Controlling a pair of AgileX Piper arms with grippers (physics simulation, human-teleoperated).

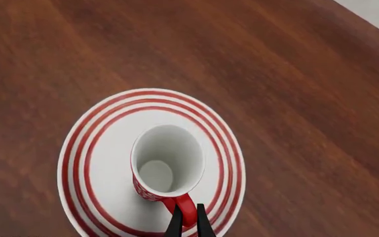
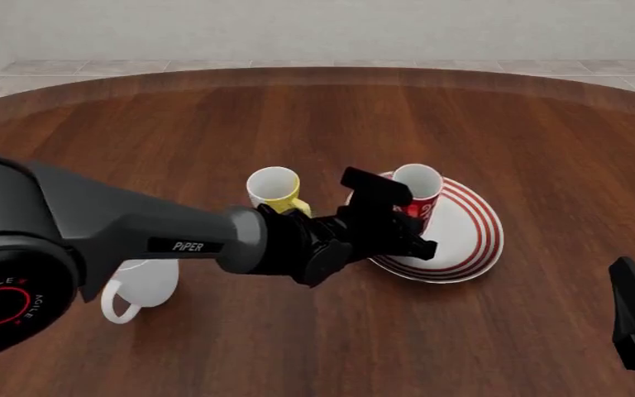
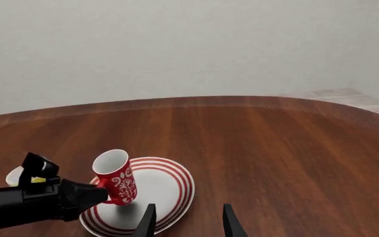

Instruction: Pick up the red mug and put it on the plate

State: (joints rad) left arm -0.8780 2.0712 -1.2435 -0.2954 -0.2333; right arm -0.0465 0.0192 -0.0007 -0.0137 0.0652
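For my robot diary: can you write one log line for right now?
left pincer: shut on red mug handle | mug: over plate, tilted | right pincer: open, empty

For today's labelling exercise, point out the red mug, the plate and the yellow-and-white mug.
red mug [image 3: 118, 182]: right wrist view, on its red outer wall.
plate [image 1: 110, 148]: left wrist view, on its ringed rim.
yellow-and-white mug [image 2: 272, 185]: front view, on its white inside at the mouth.

"PiPER" on left arm [image 2: 191, 246] link; "AGILE" on its red-ringed base joint [image 2: 3, 302].
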